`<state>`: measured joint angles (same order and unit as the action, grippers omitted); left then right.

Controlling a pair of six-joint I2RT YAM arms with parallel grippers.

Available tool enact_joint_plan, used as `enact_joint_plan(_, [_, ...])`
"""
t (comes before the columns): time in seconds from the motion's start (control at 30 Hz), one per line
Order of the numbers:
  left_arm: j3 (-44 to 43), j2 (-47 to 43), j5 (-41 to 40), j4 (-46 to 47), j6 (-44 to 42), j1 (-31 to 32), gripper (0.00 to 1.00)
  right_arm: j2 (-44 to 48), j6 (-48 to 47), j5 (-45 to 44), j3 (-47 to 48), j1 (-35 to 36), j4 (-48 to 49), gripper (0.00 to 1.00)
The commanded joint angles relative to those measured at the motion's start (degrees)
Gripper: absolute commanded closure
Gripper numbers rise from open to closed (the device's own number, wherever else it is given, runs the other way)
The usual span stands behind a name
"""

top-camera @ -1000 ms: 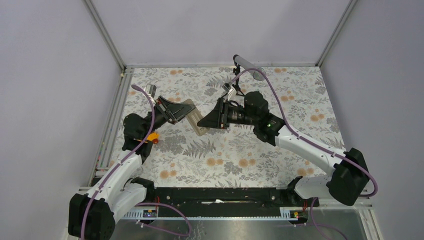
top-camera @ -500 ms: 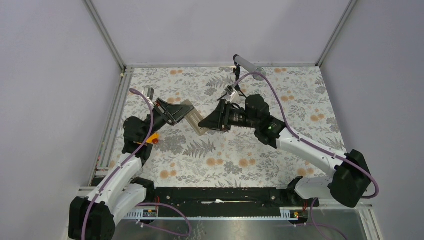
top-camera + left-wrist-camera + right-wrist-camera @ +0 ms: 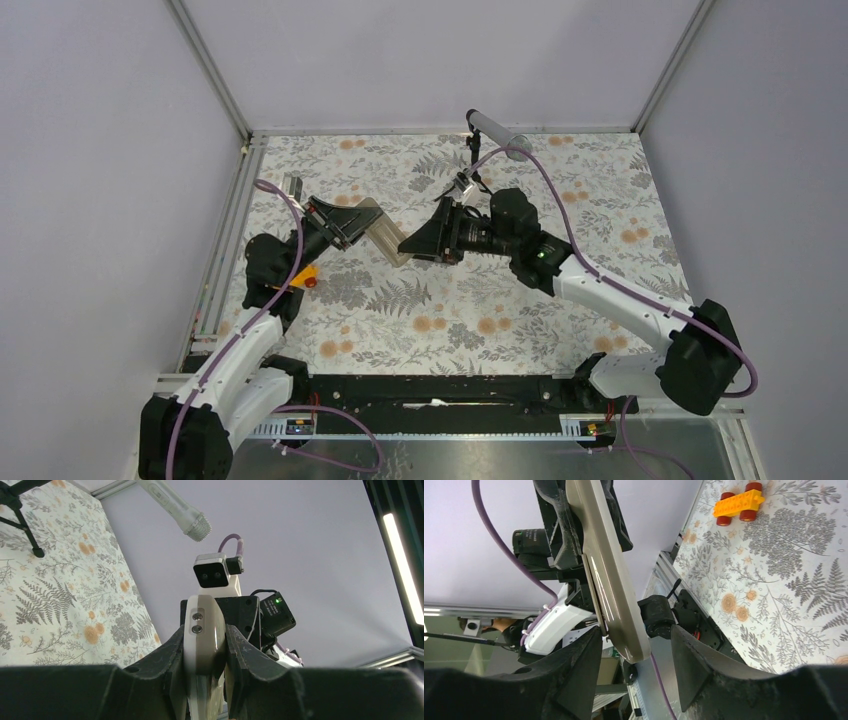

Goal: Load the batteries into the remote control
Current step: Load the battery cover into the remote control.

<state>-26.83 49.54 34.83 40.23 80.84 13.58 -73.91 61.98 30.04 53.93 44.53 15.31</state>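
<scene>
My left gripper (image 3: 352,228) holds the remote control (image 3: 384,232) off the table, beige-grey back showing. In the left wrist view the jaws of the left gripper (image 3: 206,630) are shut on the remote control (image 3: 202,620), whose end with two screws sticks up between the fingers. My right gripper (image 3: 408,245) faces it from the right. The right wrist view shows the right gripper (image 3: 635,630) open, one finger on each side of the remote control's (image 3: 609,580) free end, with a clear gap at the right finger. The batteries are out of view.
An orange toy car (image 3: 305,275) lies on the floral cloth by the left arm, and the toy car (image 3: 738,503) also shows at the top of the right wrist view. A microphone on a small tripod (image 3: 495,130) stands at the back centre.
The right gripper's jaws have spread wider around the remote's end. The left gripper with the remote has shifted slightly back and left.
</scene>
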Motion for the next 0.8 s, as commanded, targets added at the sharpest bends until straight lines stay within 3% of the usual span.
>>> enact_joint_plan(0.0, [-2.35,-1.87,-2.83,1.96,0.74,-0.14,1.0,-1.22,-4.27,-1.89,2.95,-0.55,-5.44,0.38])
enact_joint_plan(0.17, [-1.79,-2.3,-4.74,1.78,0.98,-0.07,1.0,-3.15,-2.97,-3.6,4.32,-0.56,-5.59,0.33])
enact_joint_plan(0.27, [0.41,-2.31,-6.88,6.68,3.68,0.11,1.0,-4.65,-0.41,-5.71,3.87,-0.51,-5.43,0.35])
enact_joint_plan(0.37, [0.54,-0.8,-6.34,11.42,5.42,0.28,1.0,-6.32,2.6,-5.32,2.25,-0.52,-1.48,0.39])
enact_joint_plan(0.5, [-0.16,-0.45,-5.29,10.22,4.62,0.57,1.0,-8.13,4.73,-3.32,1.6,-0.55,6.13,0.41])
enact_joint_plan(0.67, [-1.39,-0.85,-4.58,5.42,3.9,0.57,1.0,-9.61,1.78,-2.61,4.52,-0.52,4.94,0.67])
enact_joint_plan(0.77, [-3.05,-0.28,-3.75,4.01,3.58,0.61,1.0,-10.06,-0.14,-2.96,5.26,-0.52,2.44,0.73])
